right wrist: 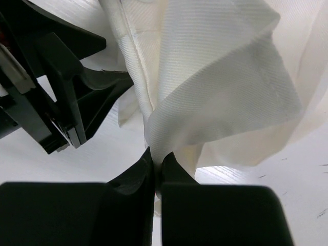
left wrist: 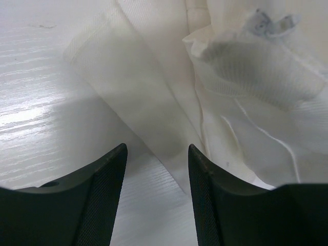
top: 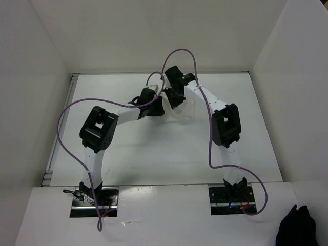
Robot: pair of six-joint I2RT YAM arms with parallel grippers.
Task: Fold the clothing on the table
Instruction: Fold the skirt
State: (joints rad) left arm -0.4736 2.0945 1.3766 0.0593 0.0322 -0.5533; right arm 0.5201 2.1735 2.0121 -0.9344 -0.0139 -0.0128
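black fingers of the right gripper [right wrist: 158, 161] are clenched on a raised fold of the clothing [right wrist: 220, 77], and the white ribbed fabric billows up and away from its tips. close on its left, the left gripper [left wrist: 156, 169] stands with jaws apart, grasping nothing; a flap of the fabric runs between and ahead of them over the table [left wrist: 41, 102].

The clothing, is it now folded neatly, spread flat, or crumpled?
Crumpled. The clothing stands in loose raised folds, one edge pinched in the shut right gripper; the left wrist view shows overlapping wrinkled layers too.
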